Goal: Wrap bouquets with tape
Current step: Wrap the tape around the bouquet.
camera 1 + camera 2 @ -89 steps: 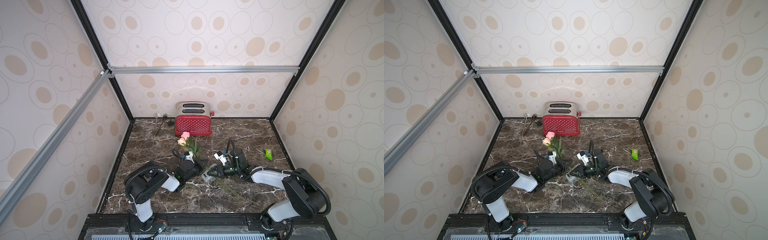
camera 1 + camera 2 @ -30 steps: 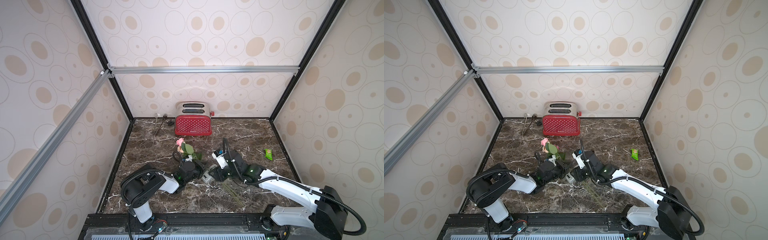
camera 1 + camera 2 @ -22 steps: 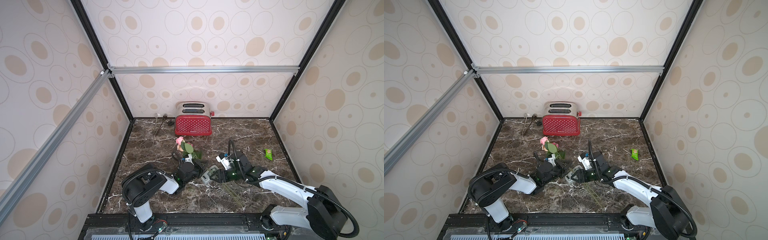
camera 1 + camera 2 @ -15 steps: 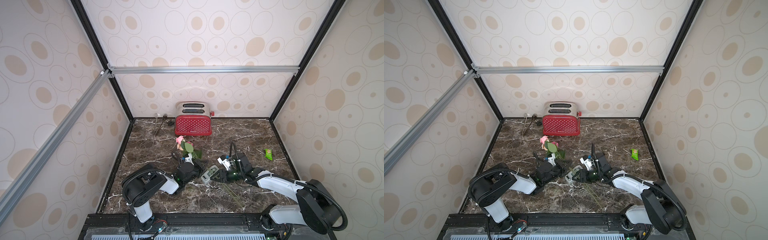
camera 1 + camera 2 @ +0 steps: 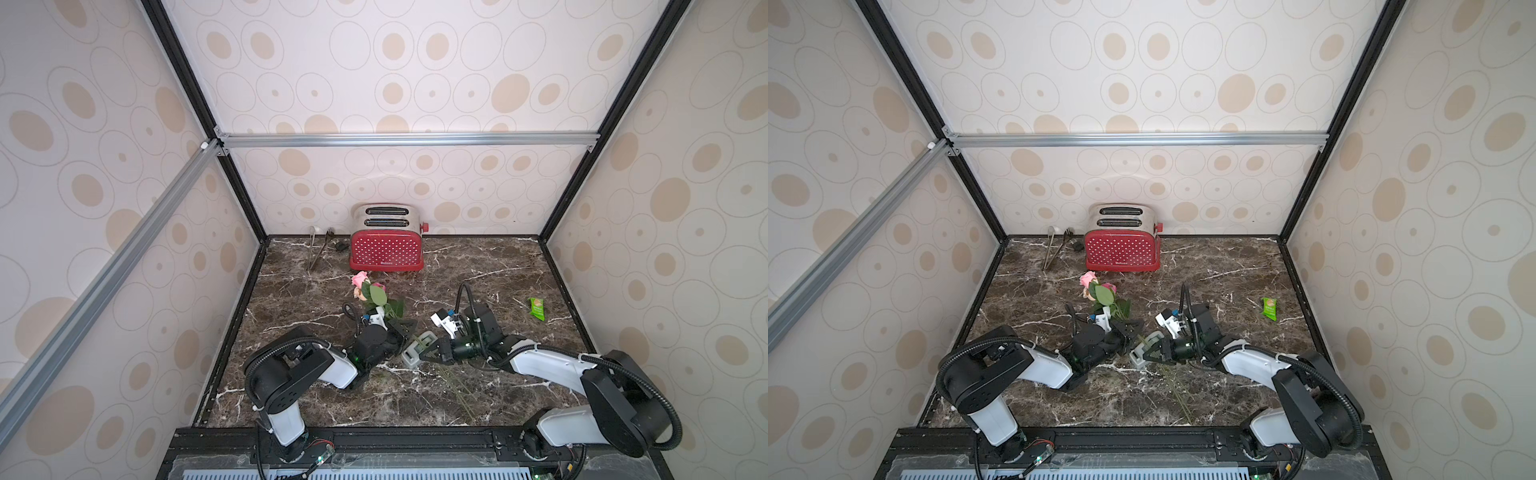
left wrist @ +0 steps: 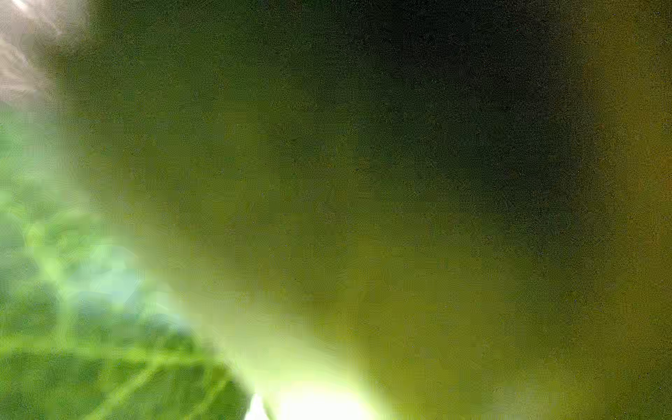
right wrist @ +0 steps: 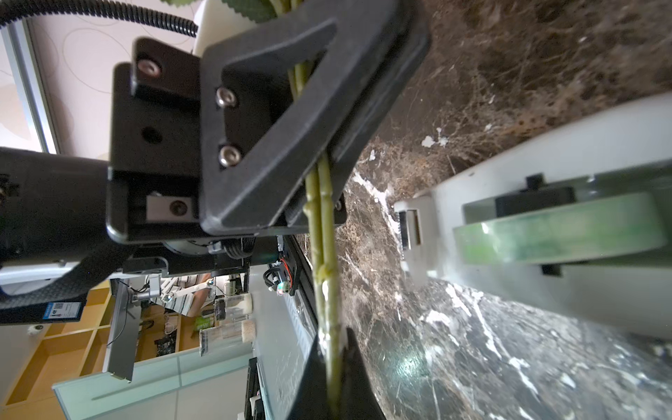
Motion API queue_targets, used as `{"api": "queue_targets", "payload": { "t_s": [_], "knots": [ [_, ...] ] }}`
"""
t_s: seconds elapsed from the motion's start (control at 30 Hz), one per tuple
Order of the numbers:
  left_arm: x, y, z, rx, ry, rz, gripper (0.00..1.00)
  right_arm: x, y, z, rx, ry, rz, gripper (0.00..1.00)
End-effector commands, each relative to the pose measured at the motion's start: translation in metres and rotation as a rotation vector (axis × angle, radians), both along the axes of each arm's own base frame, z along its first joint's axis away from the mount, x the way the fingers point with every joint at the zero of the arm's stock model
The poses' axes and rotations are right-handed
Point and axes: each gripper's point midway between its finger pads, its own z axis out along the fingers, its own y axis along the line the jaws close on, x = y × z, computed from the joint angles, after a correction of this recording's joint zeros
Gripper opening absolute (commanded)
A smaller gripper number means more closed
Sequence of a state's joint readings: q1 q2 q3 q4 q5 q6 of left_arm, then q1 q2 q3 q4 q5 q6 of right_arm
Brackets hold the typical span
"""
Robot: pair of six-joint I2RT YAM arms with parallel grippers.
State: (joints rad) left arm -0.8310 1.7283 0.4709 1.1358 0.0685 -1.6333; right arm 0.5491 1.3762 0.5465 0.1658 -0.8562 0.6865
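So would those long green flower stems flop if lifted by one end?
Probably somewhat: the stems are thin, and past the right tool they splay loosely over the table. They look light. The roses likely make one end top-heavy, so it may sag.

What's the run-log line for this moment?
left tool: shut on thin green wire stems of pink-and-peach rose bouquet | right tool: shut on same stems, nearer their ends | grey plastic tape dispenser: beside stems
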Motion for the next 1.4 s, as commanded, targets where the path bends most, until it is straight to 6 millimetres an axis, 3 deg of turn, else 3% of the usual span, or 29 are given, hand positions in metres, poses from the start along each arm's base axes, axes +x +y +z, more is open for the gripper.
{"api": "queue_targets", "payload": {
  "t_s": [0.0, 0.2, 0.5, 0.73, 0.8, 0.9, 0.93, 1.13, 1.23, 1.37],
  "knots": [
    [-0.002, -0.009, 0.013, -0.03, -0.008, -0.031, 0.37, 0.004, -0.005, -0.005, -0.133, -0.104, 0.006, 0.0],
    [-0.007, -0.008, 0.008, -0.006, 0.052, -0.039, 0.4, 0.009, -0.011, -0.007, -0.414, -0.375, 0.046, 0.0],
    [-0.011, -0.01, 0.0, 0.001, 0.129, -0.049, 0.35, 0.022, -0.018, 0.003, -0.851, -0.868, 0.088, 0.0],
    [-0.009, -0.014, -0.002, -0.006, 0.138, -0.056, 0.29, 0.02, -0.008, 0.012, -1.038, -1.15, 0.173, 0.0],
    [-0.009, -0.015, -0.001, -0.008, 0.135, -0.057, 0.23, 0.02, -0.005, 0.016, -1.061, -1.196, 0.16, 0.0],
    [-0.008, -0.015, -0.002, -0.016, 0.134, -0.055, 0.1, 0.02, -0.004, 0.016, -1.054, -1.192, 0.146, 0.0],
    [-0.008, -0.015, -0.002, -0.017, 0.132, -0.054, 0.0, 0.02, -0.004, 0.016, -1.054, -1.187, 0.14, 0.0],
    [-0.007, -0.009, 0.006, -0.034, 0.074, -0.031, 0.0, 0.005, -0.001, 0.021, -0.894, -1.028, 0.115, 0.48],
    [-0.005, -0.006, 0.012, -0.045, 0.032, -0.022, 0.0, -0.006, -0.001, 0.022, -0.697, -0.809, 0.094, 0.57],
    [-0.005, -0.003, 0.017, -0.05, -0.012, -0.015, 0.0, -0.02, 0.002, 0.029, -0.403, -0.53, 0.076, 0.6]
  ]
}}
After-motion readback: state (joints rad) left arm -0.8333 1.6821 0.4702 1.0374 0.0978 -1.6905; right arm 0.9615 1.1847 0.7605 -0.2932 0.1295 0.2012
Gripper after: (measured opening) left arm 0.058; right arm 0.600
